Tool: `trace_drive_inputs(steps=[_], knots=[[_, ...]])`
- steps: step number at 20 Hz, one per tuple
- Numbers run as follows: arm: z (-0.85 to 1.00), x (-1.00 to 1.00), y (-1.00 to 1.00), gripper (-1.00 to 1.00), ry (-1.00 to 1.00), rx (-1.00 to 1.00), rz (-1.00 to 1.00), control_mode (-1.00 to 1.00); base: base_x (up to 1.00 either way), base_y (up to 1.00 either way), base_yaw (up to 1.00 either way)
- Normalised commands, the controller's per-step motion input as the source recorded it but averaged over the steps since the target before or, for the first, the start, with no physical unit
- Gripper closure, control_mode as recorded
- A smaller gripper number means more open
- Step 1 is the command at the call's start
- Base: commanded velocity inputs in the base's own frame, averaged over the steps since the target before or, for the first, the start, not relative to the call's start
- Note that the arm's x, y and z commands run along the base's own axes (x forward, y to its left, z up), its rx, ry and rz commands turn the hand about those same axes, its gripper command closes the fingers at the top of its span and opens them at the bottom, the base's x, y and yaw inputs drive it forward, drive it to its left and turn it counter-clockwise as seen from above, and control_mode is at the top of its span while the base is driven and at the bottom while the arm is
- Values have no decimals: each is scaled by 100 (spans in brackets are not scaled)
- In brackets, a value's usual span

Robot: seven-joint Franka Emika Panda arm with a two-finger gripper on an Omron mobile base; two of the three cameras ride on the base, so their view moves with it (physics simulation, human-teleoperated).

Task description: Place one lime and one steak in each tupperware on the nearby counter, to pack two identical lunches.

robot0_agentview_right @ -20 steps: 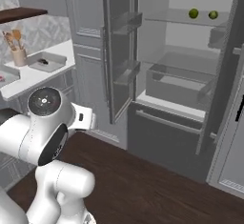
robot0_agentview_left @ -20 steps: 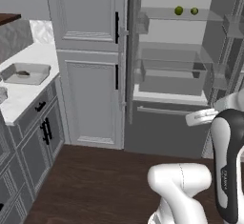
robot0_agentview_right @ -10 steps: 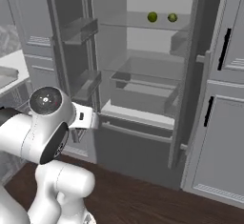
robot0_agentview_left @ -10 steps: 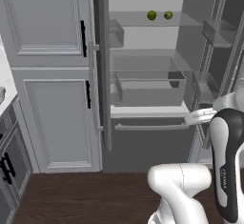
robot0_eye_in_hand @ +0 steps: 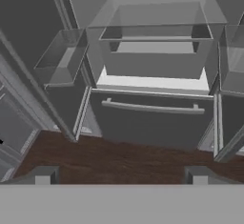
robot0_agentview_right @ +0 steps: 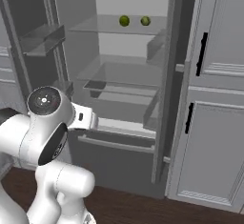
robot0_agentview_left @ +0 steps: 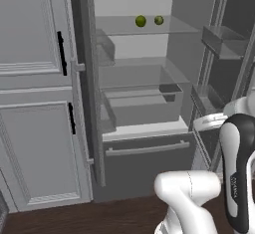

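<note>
Limes: two, side by side on top fridge shelf, left lime (robot0_agentview_left: 141,21) and right lime (robot0_agentview_left: 159,20), slightly apart. Fridge (robot0_agentview_left: 144,103) doors open, base facing it. Gripper (robot0_eye_in_hand: 121,175) low, aimed at drawer (robot0_eye_in_hand: 152,108); tips set wide apart, holding nothing. Step judged: fetching first lime. Next move calls for raising arm high to top shelf, closing around one lime without knocking other.

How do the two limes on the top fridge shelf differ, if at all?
Position: in the left base view the left lime sits beside the right lime with a small gap, not touching. Apparent size: the left lime looks slightly larger in both base views, perhaps only because it sits nearer the cameras. Shade: the right lime looks a touch paler. Shared: both are round, glossy, yellow-green, resting on the same glass shelf of the open fridge.
</note>
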Motion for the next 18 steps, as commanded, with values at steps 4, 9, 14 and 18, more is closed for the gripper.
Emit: trace_drive_inputs(steps=[4, 9, 14, 18], knots=[[0, 0, 0, -100, 0, 0, 0, 100, 98, 7, -20], [0, 0, 0, -100, 0, 0, 0, 100, 100, 3, -16], [0, 0, 0, -100, 0, 0, 0, 100, 73, 17, -12], [14, 0, 0, -100, -2, 0, -1, -100, 43, 16, -9]])
